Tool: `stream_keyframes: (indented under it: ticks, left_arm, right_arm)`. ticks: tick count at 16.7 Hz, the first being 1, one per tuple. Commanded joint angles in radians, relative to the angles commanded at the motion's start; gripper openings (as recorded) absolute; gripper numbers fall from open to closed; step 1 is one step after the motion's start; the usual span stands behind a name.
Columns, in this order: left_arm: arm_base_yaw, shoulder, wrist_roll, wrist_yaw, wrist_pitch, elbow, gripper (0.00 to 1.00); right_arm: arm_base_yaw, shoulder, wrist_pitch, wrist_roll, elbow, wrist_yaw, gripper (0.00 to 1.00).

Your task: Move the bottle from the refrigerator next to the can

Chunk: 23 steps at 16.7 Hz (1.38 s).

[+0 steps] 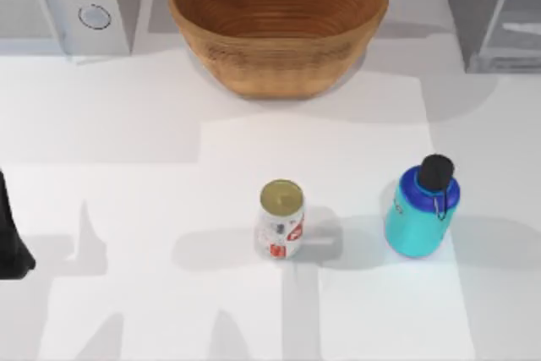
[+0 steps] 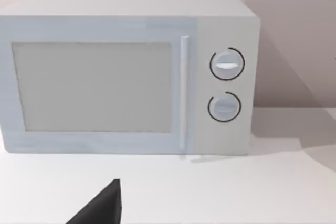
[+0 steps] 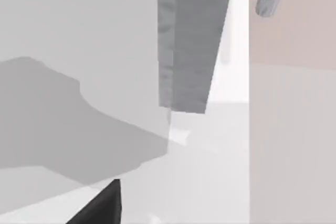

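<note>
The teal-blue bottle (image 1: 420, 209) with its black cap stands upright on the white table, to the right of the can and a short gap apart from it. The white can (image 1: 281, 221) with red markings and a gold top stands upright near the table's middle. The grey refrigerator (image 1: 494, 14) sits at the back right corner, and a grey upright panel of it (image 3: 189, 40) looms close in the right wrist view. My left arm (image 1: 10, 238) is parked at the table's left edge, far from both. A dark tip of my right gripper (image 3: 102, 208) shows low in the right wrist view.
A large wicker bowl (image 1: 277, 19) stands at the back middle. A light grey microwave (image 1: 63, 2) with two round knobs sits at the back left, and it faces the left wrist camera (image 2: 126, 72).
</note>
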Motion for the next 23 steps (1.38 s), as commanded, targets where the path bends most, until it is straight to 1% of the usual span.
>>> stream_keyframes:
  ticks: [2, 4, 11, 13, 15, 17, 20, 23]
  left_arm:
    - [0.0, 0.0, 0.0, 0.0, 0.0, 0.0, 1.0]
    - [0.0, 0.0, 0.0, 0.0, 0.0, 0.0, 1.0]
    - [0.0, 0.0, 0.0, 0.0, 0.0, 0.0, 1.0]
    - [0.0, 0.0, 0.0, 0.0, 0.0, 0.0, 1.0]
    - [0.0, 0.0, 0.0, 0.0, 0.0, 0.0, 1.0]
    - [0.0, 0.0, 0.0, 0.0, 0.0, 0.0, 1.0]
    - [0.0, 0.0, 0.0, 0.0, 0.0, 0.0, 1.0]
    - [0.0, 0.0, 0.0, 0.0, 0.0, 0.0, 1.0]
  right_arm:
    - [-0.077, 0.095, -0.011, -0.075, 0.03, -0.036, 1.0]
    - [-0.117, 0.148, -0.02, -0.113, 0.048, -0.058, 1.0]
    - [-0.121, 0.158, -0.02, -0.118, 0.05, -0.061, 1.0]
    - [-0.1, 0.161, 0.009, -0.087, 0.049, -0.059, 1.0]
    - [-0.051, 0.165, 0.074, -0.015, 0.048, -0.05, 1.0]
    - [0.021, 0.17, 0.172, 0.1, 0.047, -0.035, 1.0]
    - [0.164, 0.177, 0.363, 0.343, 0.044, -0.001, 1.0]
    - [0.33, 0.182, 0.585, 0.632, 0.04, 0.039, 1.0]
